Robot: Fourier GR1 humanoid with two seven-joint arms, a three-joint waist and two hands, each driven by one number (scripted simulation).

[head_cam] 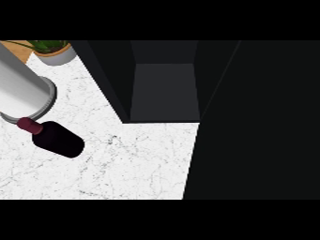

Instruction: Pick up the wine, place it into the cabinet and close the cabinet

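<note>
Head view: the wine bottle (pixel 58 138) sits on the marble tabletop (pixel 134 159), left of the open dark cabinet (pixel 163 89). No hand shows, so grip can't be told; a grey cylinder (pixel 13 84) stands nearby. Pickup step, I'd judge: next, reach and grasp.

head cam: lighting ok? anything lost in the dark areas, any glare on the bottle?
Head view: the white marble counter is evenly lit, its veins readable. The dark red wine bottle stands out against it, with no glare spot visible. The black open cabinet is very dark; only its grey inner floor and back separate, and the right side merges into flat black. The grey cylinder stands on the counter; no hand shows.
</note>
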